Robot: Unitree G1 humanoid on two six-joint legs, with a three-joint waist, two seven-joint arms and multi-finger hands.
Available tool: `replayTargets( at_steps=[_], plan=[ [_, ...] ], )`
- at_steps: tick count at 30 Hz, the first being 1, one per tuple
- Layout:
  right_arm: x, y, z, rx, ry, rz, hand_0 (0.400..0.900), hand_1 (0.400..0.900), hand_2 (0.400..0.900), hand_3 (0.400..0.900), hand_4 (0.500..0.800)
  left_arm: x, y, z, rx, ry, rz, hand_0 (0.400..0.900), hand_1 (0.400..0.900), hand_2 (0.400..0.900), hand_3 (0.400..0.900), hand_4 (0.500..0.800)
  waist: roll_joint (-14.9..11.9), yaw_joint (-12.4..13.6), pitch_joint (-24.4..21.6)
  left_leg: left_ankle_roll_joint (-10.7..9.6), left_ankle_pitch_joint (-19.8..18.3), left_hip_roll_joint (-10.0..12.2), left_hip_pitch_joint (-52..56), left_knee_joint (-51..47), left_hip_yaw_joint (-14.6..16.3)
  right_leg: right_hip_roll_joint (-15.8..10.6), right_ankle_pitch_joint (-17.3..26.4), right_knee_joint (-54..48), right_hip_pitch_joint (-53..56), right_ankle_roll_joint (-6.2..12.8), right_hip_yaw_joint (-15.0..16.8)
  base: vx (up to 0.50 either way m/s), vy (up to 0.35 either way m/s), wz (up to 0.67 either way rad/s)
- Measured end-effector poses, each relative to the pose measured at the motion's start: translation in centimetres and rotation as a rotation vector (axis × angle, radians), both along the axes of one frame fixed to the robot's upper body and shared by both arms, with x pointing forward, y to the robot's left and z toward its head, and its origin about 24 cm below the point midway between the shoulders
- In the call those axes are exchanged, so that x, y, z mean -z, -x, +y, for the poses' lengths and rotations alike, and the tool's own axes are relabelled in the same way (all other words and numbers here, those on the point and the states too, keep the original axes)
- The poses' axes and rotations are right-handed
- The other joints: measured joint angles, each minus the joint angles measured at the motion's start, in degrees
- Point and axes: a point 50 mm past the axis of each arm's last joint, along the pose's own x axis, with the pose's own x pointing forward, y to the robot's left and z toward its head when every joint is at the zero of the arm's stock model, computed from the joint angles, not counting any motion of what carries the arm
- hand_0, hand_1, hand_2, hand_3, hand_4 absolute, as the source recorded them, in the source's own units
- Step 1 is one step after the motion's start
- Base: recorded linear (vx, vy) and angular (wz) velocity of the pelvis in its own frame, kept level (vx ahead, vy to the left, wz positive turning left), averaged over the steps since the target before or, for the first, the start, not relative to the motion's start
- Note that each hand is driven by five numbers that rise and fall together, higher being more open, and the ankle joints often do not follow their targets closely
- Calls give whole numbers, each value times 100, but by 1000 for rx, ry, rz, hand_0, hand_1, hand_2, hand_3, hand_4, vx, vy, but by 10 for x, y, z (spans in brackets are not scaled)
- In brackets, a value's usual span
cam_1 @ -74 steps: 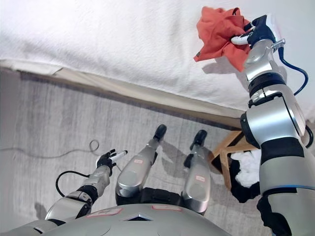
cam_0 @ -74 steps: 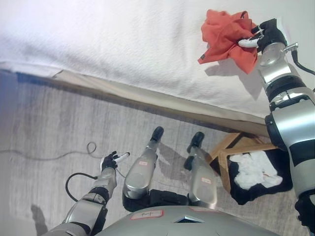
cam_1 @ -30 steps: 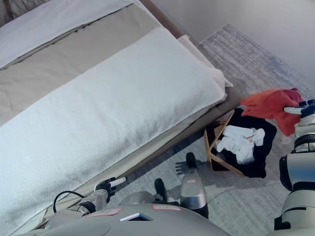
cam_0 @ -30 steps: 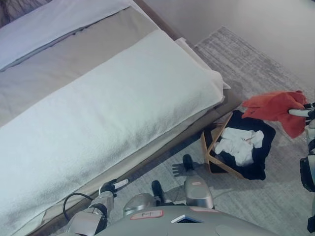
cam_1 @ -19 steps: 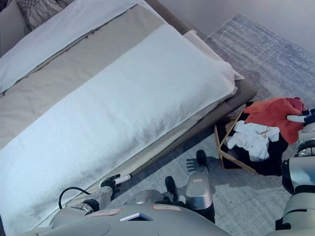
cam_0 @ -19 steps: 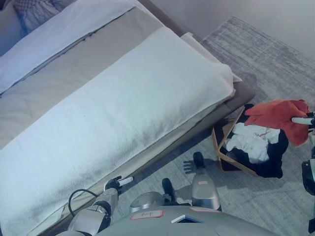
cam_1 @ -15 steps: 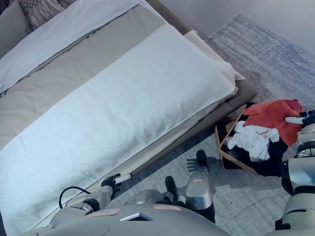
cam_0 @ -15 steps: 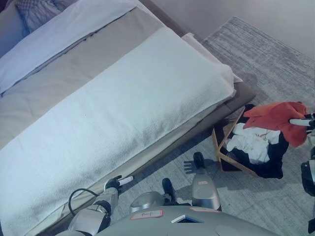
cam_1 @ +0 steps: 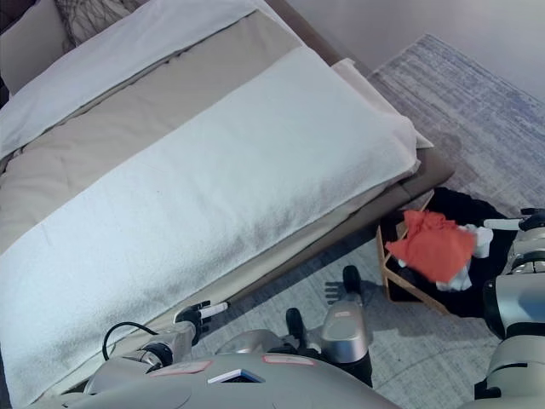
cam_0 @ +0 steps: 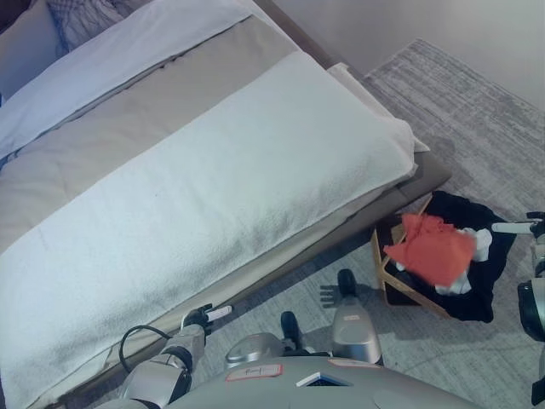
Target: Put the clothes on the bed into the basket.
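The red-orange garment sits at the right of the frame, a crumpled bunch over the near rim of the basket, its bulk spreading down and to the right with no clear long axis. Nothing grips it. Beneath it, white clothes show in the basket's dark lining, peeking out at the garment's right and lower edges.

The right hand shows at the far right edge, just beyond the basket's far side; a white-tipped finger reaches out straight toward the left, level, and holds nothing. The rest of that hand is cut off by the frame edge.

The left hand hangs low at the lower left, beside the bed's edge, with a white-tipped finger pointing right and up, fingers relaxed and empty.

The basket has a wooden frame and stands on the grey carpet just beside the foot corner of the bed. The bed runs diagonally from upper left to right centre, covered by a white blanket, with a pillow in the upper left corner.
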Motion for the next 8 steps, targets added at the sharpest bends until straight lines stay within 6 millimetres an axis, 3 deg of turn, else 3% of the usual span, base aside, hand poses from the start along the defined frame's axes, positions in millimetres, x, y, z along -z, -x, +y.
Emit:
replayTargets(
  at_steps=[6,8],
  plan=[
    [19,-11,21,-57,-55,-4,900,900,900,900,800,0,1,1,-7,-1,6,900,900,900,900,800,-133,1,34,-2,-2,6,24,0,7,15,0,10,18,0,15,-7,-26,2],
    [45,-19,50,-182,-122,-7,900,900,900,900,800,0,2,3,-6,-6,6,900,900,900,900,800,-290,9,29,-2,-2,37,-6,1,7,44,-1,0,19,0,12,-10,-39,7]
  ],
)
